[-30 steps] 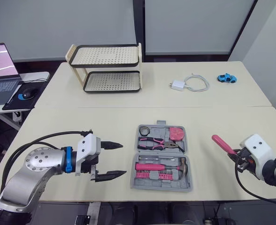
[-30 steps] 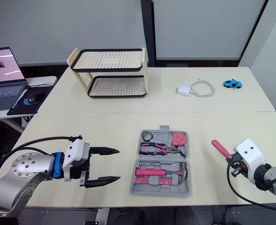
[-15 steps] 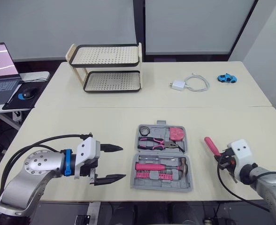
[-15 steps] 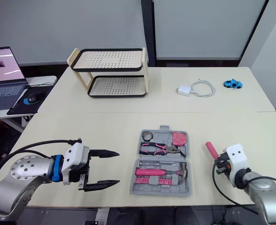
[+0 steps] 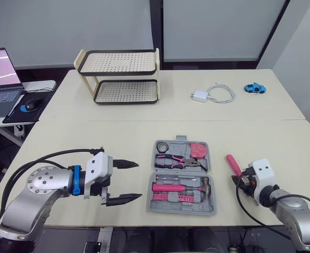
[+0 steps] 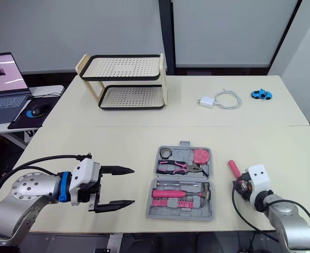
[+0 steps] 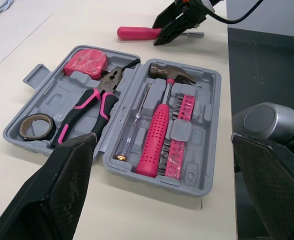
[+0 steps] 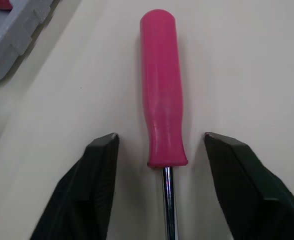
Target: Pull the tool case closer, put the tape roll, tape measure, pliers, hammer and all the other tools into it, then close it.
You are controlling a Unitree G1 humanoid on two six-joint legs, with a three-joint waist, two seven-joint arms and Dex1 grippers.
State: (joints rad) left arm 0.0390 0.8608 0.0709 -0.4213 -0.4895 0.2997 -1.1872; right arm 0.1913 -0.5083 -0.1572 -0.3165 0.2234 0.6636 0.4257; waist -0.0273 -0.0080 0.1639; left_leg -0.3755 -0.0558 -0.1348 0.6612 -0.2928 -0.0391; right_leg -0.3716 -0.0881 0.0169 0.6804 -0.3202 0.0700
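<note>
Right arm low over the table [image 5: 118, 137], right gripper [image 8: 159, 145] spread wide astride the screwdriver [image 8: 161, 85], which lies flat just right of the open tool case [image 5: 181, 210]. Left gripper [image 5: 138, 180] also wide, hovering left of the case.

Bright, even light from overhead. The table [image 5: 118, 137] is lit uniformly, with no hard-edged shadows. Soft shadow under the rack [image 5: 118, 62] shelves, and a faint one below the left gripper [image 5: 139, 180]. The laptop screen [image 5: 1, 67] glows, nearly washed out. Soft highlight along the pink screwdriver handle [image 8: 161, 85]; mild sheen on the hammer head [image 7: 169, 71].
</note>
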